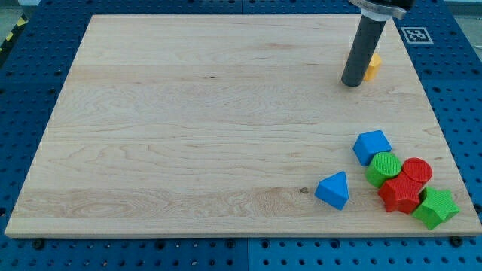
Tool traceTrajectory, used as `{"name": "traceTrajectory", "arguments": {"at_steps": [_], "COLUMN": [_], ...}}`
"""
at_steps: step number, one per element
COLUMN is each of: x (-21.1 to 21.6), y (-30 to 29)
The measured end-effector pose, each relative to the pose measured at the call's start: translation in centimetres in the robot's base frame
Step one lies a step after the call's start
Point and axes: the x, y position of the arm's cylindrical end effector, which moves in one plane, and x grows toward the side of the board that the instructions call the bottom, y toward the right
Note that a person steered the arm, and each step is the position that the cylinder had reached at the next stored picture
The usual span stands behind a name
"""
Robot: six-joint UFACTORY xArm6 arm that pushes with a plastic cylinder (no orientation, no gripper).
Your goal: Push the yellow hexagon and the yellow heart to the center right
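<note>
one yellow block point(372, 66) shows, half hidden just behind my tip point(352, 83), set to shove it; no gripper to report, second yellow unseen.

Yellow block point(372, 66), shape unclear, mostly hidden behind the rod, near the board's upper right.

The pale wooden board point(188, 128) shows fine lengthwise grain, a small dark knot near the blue blocks, and a smooth matt finish. It lies on a blue perforated panel point(30, 83), probably painted metal, with a slight sheen. The dark cylindrical rod point(363, 49) looks like matt black plastic or rubber, down to my tip point(351, 84). The small yellow block point(372, 66), blue triangular block point(334, 190) and red ribbed block point(416, 170) look like layered plastic with fine ridges
</note>
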Motion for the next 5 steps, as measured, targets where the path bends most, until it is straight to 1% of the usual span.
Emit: {"name": "traceTrajectory", "arguments": {"at_steps": [2,3,4,5], "x": [-3.1,-3.1,-3.1,-3.2], "y": [-0.1,2.1,2.9,0.3]}}
